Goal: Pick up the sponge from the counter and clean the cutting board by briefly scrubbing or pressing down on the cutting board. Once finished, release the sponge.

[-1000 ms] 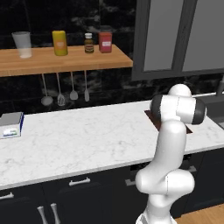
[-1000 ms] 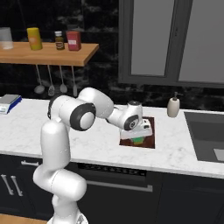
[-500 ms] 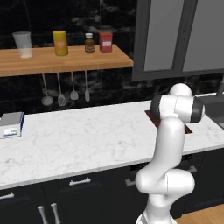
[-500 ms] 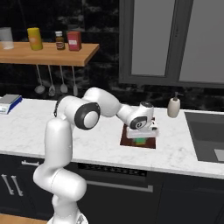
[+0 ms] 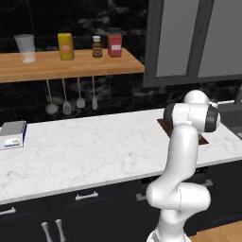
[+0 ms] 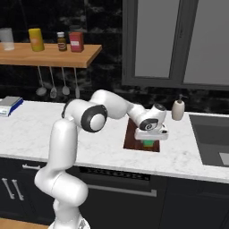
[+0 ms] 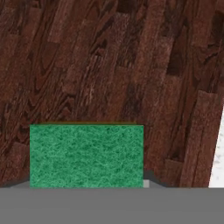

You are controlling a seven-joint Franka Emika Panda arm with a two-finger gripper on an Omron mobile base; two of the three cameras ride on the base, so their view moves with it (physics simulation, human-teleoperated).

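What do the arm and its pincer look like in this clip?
The arm is glossy white, built of rounded tubular links with dark grey caps at the joints. Its hand is a white block with a dark round face; the pincer beneath it is short and dark. No cables are visible.

You saw the sponge (image 7: 86, 155) had a rough, matt green fibrous top, the cutting board (image 7: 113, 61) was dark reddish-brown grained wood with a faint sheen, and the desk (image 5: 90, 151) was smooth white veined marble.
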